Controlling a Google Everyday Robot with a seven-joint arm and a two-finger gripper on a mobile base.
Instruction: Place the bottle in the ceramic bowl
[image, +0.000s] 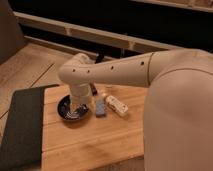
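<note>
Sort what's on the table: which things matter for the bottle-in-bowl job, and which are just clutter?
Job: bottle, lying on the table; ceramic bowl; gripper, over the bowl.
Lying about: blue flat object; dark mat.

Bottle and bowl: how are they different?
The bottle is white; the ceramic bowl is black. The bottle is a small tube lying on its side; the bowl is round and wider. The gripper hangs over the bowl, while the bottle lies apart from it. Both rest on the wooden table.
</note>
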